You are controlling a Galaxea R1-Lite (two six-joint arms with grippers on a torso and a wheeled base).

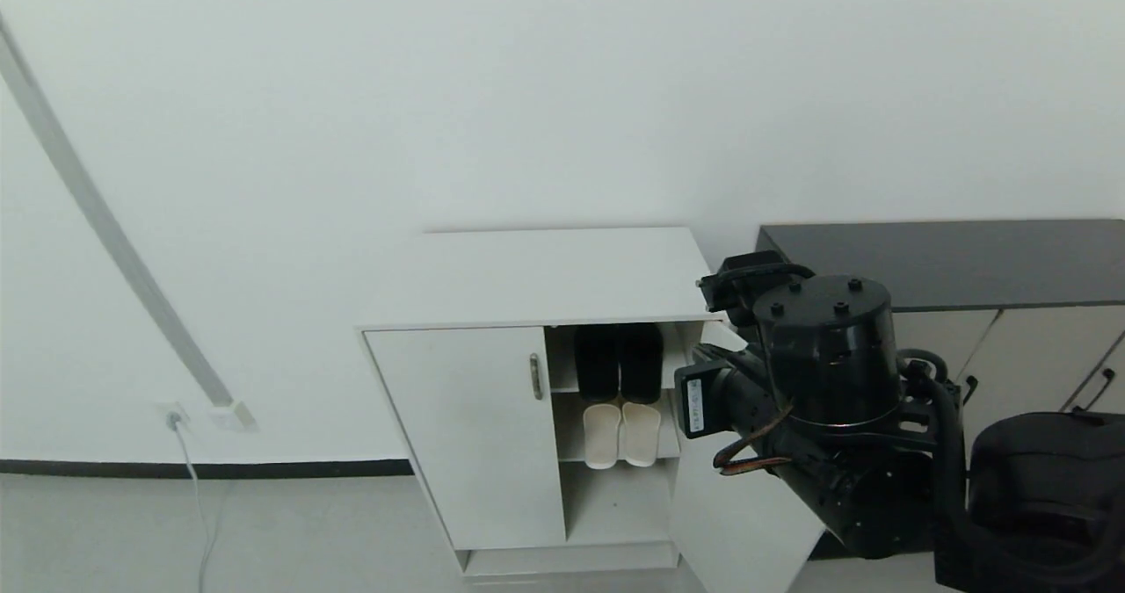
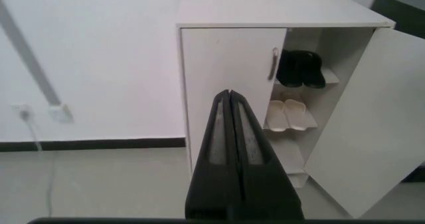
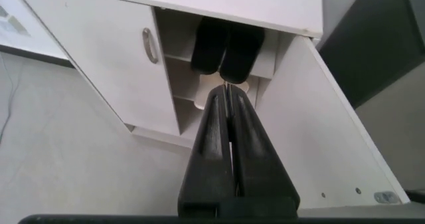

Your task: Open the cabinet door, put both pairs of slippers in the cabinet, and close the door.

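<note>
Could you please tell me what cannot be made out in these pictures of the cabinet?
Head view: the right arm covers the upper part of the open door, so any contact between them cannot be told.
Right wrist view: the right gripper hides most of the white slippers.
All views: the closed left door hides whatever lies behind it.

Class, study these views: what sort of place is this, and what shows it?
Likely a home-style entryway, perhaps a test room: a white shoe cabinet with black slippers and white slippers on its shelves, a dark-topped sideboard beside it.
</note>
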